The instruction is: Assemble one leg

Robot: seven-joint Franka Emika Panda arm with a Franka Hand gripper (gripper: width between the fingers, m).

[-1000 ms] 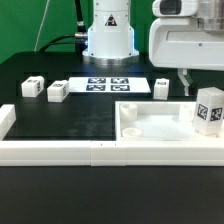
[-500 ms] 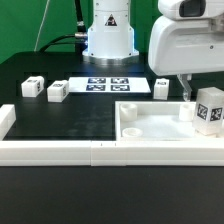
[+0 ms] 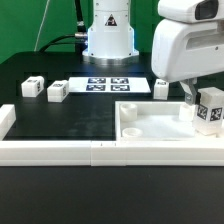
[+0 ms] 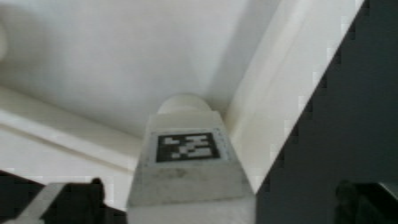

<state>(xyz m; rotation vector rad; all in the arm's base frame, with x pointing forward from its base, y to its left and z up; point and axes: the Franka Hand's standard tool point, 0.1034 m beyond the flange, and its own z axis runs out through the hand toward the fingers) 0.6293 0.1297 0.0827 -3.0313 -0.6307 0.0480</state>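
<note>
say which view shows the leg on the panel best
The wrist view: the leg is close and central, tag facing the camera. The exterior view shows it small, near its right edge, on the panel.

Arm (image 3: 190,50) at ext. view's R, wrist down, jaws apart.

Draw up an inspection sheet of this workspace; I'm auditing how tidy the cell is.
Surface: black table with a white rim in front.
Job's things: leg upright on the panel; three spare legs near the marker board.
Clutter: nothing seen.
Grippers: claw beside the leg; open.
Cables: dark cable beside the base.
Surroundings: green backdrop.
</note>
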